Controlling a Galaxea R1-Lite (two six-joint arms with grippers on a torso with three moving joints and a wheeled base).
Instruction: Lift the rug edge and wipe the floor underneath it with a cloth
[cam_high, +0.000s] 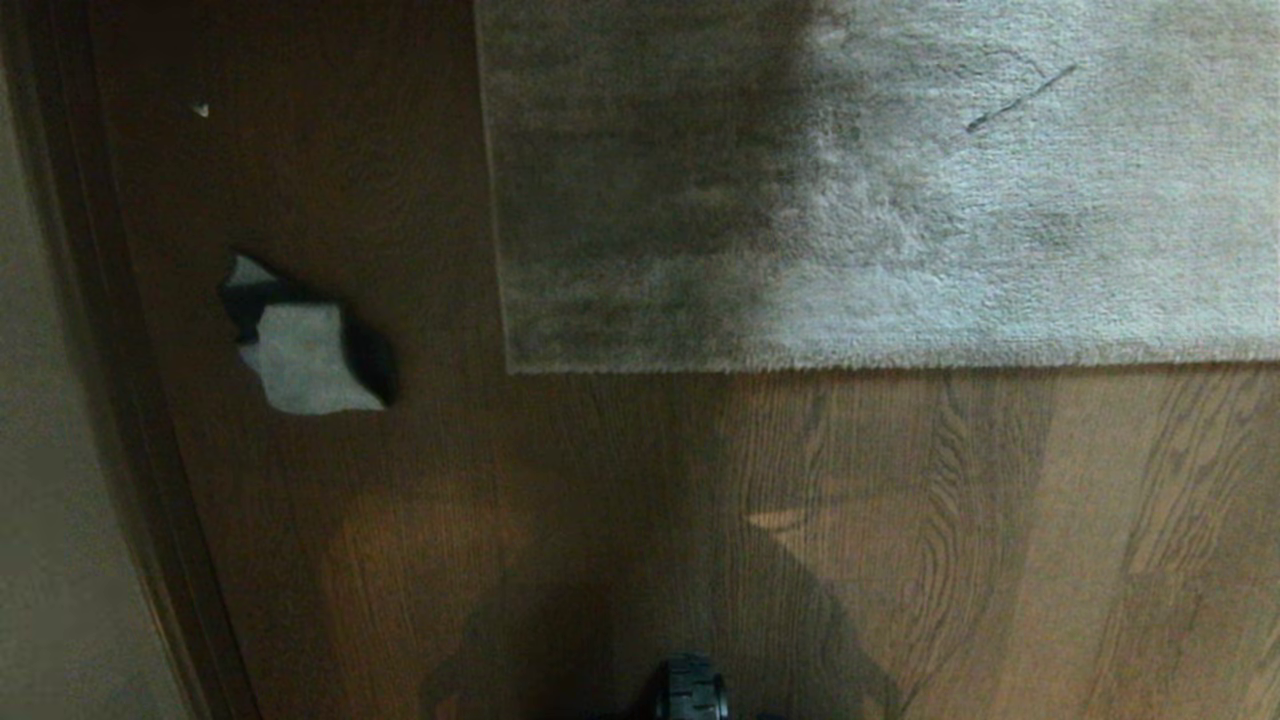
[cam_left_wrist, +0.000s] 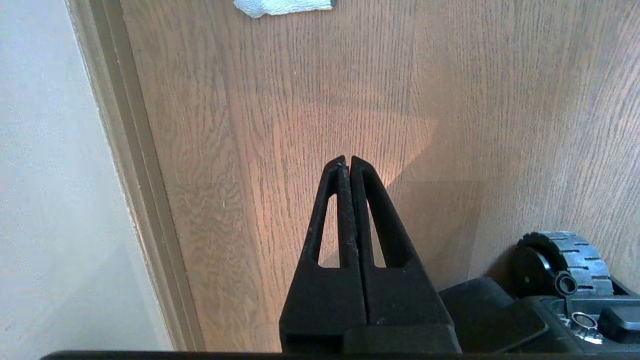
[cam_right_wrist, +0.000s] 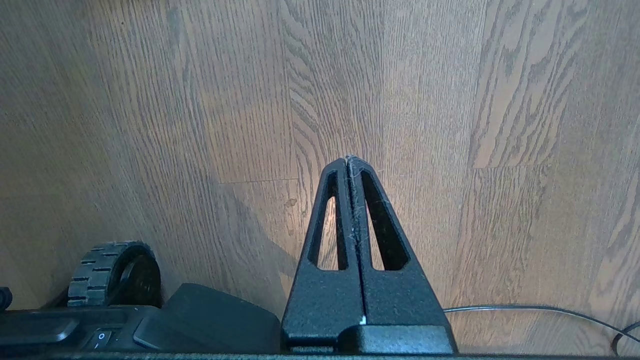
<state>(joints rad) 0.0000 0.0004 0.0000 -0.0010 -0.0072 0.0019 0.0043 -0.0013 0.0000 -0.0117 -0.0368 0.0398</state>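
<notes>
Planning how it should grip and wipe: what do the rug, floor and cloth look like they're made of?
Rug: short-pile textile, matte, fuzzy brushed nap. Floor: wood or wood-look planks, matte, visible grain and plank seams. Cloth: soft pale fabric, crumpled; exact fibre unclear.

Rug edge (cam_high: 880, 365) lies far on floor (cam_high: 600, 520); cloth (cam_high: 305, 355) left of rug corner, apart; wall (cam_high: 50, 450) far left.

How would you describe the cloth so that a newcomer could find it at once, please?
Start from the large grey-beige rug on the brown wood floor. Left of its near corner, apart from it, towards the skirting board, lies the cloth. It is a small crumpled pale grey piece, the only cloth on the bare planks.
</notes>
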